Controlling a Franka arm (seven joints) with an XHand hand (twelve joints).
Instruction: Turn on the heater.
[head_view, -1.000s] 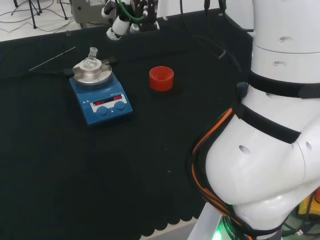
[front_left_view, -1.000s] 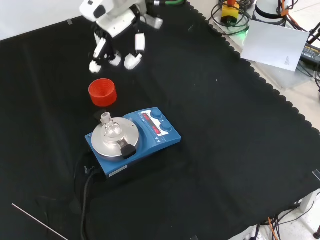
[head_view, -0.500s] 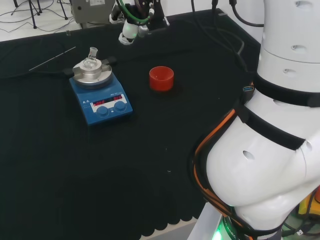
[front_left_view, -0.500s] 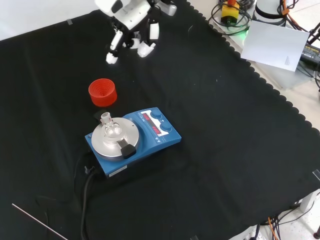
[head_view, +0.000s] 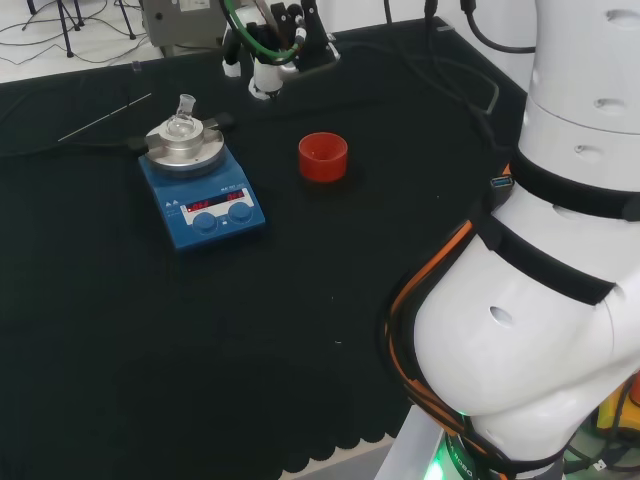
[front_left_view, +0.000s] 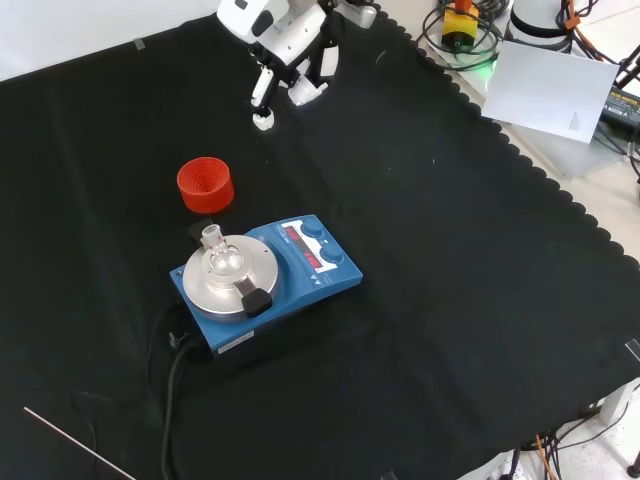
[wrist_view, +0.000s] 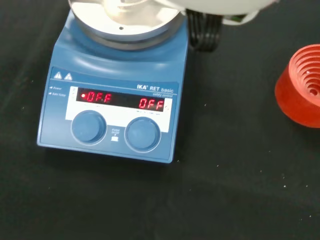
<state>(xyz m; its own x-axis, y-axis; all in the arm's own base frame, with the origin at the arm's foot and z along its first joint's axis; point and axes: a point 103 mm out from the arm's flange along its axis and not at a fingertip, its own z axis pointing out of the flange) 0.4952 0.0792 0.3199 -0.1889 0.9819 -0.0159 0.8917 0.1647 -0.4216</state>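
1. The heater (front_left_view: 268, 273), a blue hotplate with a round metal top, stands near the middle of the black-clothed table (front_left_view: 480, 300) in the front view. In the head view I see it left of centre (head_view: 200, 195).
2. Its front panel carries two blue knobs (wrist_view: 89, 127) and lit red displays. In the wrist view nothing lies between the camera and that panel.
3. A small clear glass flask (front_left_view: 218, 250) sits on the metal plate, neck upright. A black clip (front_left_view: 254, 298) rests at the plate's near edge in the front view.
4. A black cable (front_left_view: 170, 400) runs from the heater's near left corner toward the bottom of the front view.
5. A red ribbed ring (front_left_view: 205, 185) stands on the cloth just beyond the heater in the front view, apart from it. In the head view it lies to the heater's right (head_view: 323, 157).
6. The hand (front_left_view: 285, 40) hangs at the top of the front view, beyond the red ring and well apart from the heater. Its fingers (front_left_view: 263, 100) point down toward the cloth, relaxed, holding nothing that I can see.
7. A thin rod (front_left_view: 80, 445) lies on the cloth at the lower left of the front view.
8. The arm's white links (head_view: 540, 300) take up the right of the head view, clear of the heater.
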